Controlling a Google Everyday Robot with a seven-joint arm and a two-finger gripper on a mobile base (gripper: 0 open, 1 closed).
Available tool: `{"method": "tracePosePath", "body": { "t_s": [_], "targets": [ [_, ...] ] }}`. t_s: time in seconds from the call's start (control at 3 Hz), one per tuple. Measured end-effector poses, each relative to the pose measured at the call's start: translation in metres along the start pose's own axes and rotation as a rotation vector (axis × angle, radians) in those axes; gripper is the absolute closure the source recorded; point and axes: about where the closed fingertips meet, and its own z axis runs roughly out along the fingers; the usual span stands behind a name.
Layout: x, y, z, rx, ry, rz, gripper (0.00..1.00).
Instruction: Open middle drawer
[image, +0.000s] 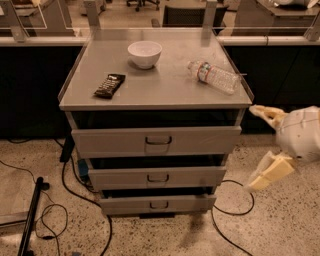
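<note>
The grey metal cabinet (155, 92) stands in the middle of the camera view with three drawers. The middle drawer (200, 176) has a low flat front and a small dark wire handle (158, 178). Its front stands roughly in line with the drawer fronts above and below. My gripper (256, 147) is at the right edge, to the right of the cabinet, level with the top and middle drawers. Its two pale fingers (270, 172) are spread wide apart and hold nothing. It touches no drawer.
On the cabinet top lie a white bowl (145, 53), a dark candy bar (109, 85) and a clear plastic water bottle (214, 76) on its side. Black cables (65, 200) run over the speckled floor at the left and under the right side. A dark pole (30, 217) lies at the lower left.
</note>
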Motion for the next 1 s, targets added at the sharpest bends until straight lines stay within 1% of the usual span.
{"method": "tracePosePath", "body": {
  "t_s": [0.33, 0.67, 1.0],
  "targets": [
    [0.011, 0.012, 0.034, -0.050, 0.044, 0.007, 0.00],
    [0.036, 0.023, 0.085, -0.089, 0.119, 0.020, 0.00],
    [0.066, 0.028, 0.134, -0.119, 0.146, 0.057, 0.00]
  ]
}}
